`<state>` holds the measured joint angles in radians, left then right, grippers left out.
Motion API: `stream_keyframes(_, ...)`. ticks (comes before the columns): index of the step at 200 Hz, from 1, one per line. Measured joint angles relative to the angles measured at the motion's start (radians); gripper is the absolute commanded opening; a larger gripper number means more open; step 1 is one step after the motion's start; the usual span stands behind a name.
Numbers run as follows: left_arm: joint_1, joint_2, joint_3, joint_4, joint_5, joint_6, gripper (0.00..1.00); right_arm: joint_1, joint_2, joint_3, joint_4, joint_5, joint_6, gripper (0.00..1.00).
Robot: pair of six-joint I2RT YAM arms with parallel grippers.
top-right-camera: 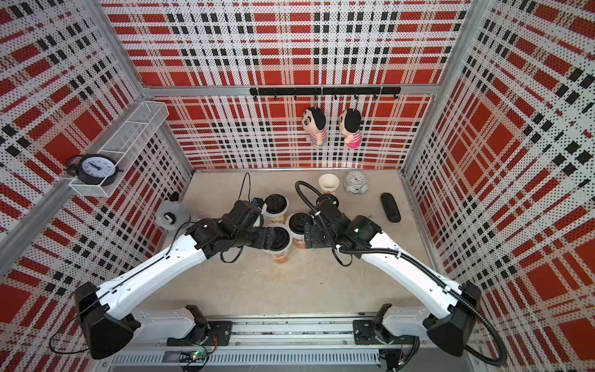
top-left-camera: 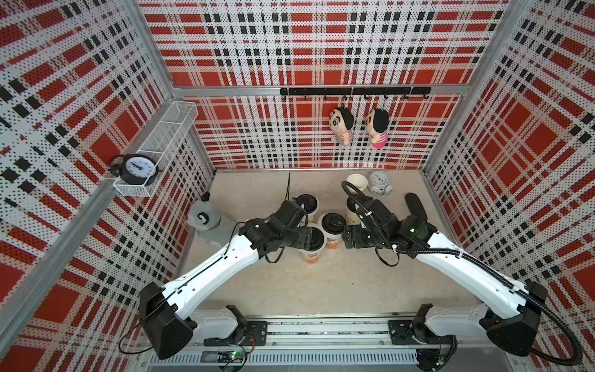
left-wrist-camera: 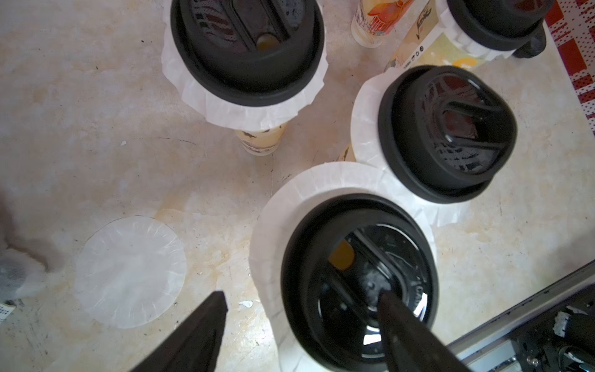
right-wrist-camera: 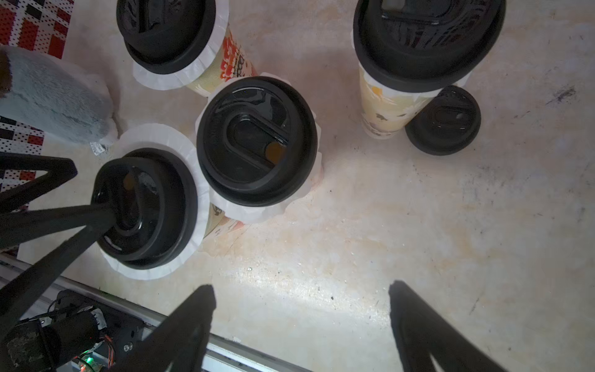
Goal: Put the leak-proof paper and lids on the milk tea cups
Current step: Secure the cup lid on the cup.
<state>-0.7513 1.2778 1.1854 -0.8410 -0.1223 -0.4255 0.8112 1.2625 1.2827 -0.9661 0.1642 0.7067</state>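
The leak-proof paper (left-wrist-camera: 273, 232) shows as a white crimped frill under a black lid on four of the milk tea cups (top-left-camera: 332, 242). They stand close together in the middle of the tabletop (left-wrist-camera: 80, 96). One more loose sheet (left-wrist-camera: 130, 272) lies flat on the tabletop near the closest cup and apart from it.

My left pincer (left-wrist-camera: 301, 295) hangs over that closest cup with its fingers wide apart and nothing clamped between them. One finger (left-wrist-camera: 402, 325) has its tip at the middle of the cup's black lid (left-wrist-camera: 306, 257), and the other finger points at the bare tabletop between the cup and the loose sheet. I cannot tell whether the tip presses on the lid or only grazes it.

My right pincer (right-wrist-camera: 301, 288) also stands apart and holds nothing. It is above bare tabletop just beside the cluster.

The fourth capped cup (right-wrist-camera: 396, 96) stands a little off from the other three, and a spare lid (right-wrist-camera: 444, 119) lies on the tabletop just beside its foot. The fifth cup (top-left-camera: 356, 183) stands open-mouthed at the back of the tabletop, next to a small white alarm clock (top-left-camera: 380, 182).

Further out, a grey plush toy (top-left-camera: 204, 215) sits at my left edge of the tabletop. A long black object (top-right-camera: 390, 207) lies towards my right edge, too small for me to tell what it is. Two dolls (top-left-camera: 341, 124) hang from a black hook rail (top-left-camera: 354, 91) on the back wall. A black alarm clock (top-left-camera: 138, 167) sits in a white wire basket (top-left-camera: 174, 119) on the left wall.
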Motion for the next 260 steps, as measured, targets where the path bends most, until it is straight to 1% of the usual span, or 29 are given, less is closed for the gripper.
stream_keyframes(107,0.011,0.008,-0.002,0.011,0.001,-0.001,0.77,0.000,0.024,-0.003,0.038,-0.029,0.006,0.86)
stream_keyframes(225,0.024,-0.012,-0.066,0.065,0.010,-0.020,0.76,0.000,0.056,-0.003,0.053,-0.060,0.001,0.85)
stream_keyframes(260,0.024,-0.016,-0.076,0.079,0.013,-0.023,0.76,0.013,0.096,-0.003,0.071,-0.074,-0.002,0.84)
